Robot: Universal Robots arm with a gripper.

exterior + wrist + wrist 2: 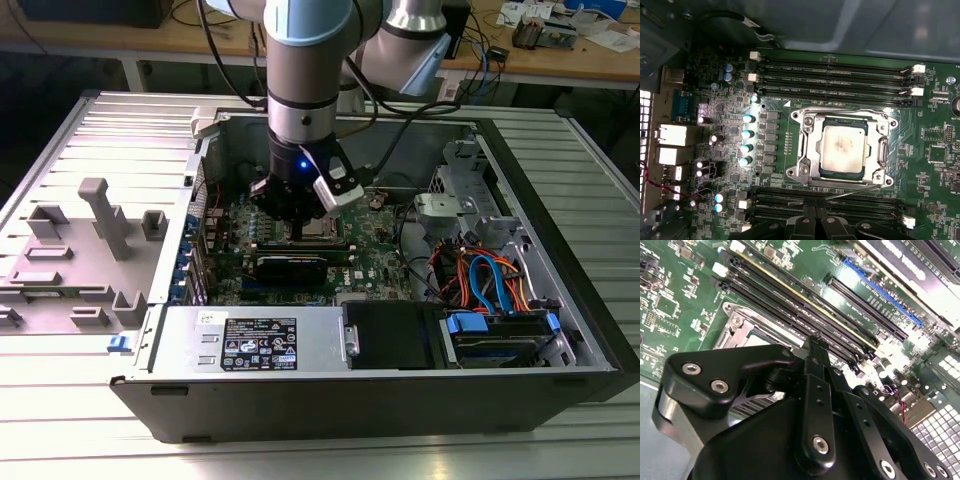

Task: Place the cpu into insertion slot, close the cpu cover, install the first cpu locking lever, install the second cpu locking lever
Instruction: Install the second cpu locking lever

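Workshop bench setup here: ribbed metal table [90, 440] with wooden desks and cable clutter along the far side, and the open PC case [400, 390] lying flat in the middle of it. On the exterior view's left there's a grey plastic fixture tray [75, 260] just beside the case. My arm [310, 70] comes straight down into the case over the green motherboard [380, 262], with the gripper [300, 215] hovering low over the socket area. From the first wrist view, the cpu [842, 149] is already sitting in the insertion slot [812, 172], silver top facing up, and the cpu cover [810, 145] is down around it as a frame. A thin locking lever [852, 191] runs along the socket edge next to the long black memory slots [835, 70]. Fingers [817, 375] look pinched together with nothing between them, as far as I can see in the second wrist view.
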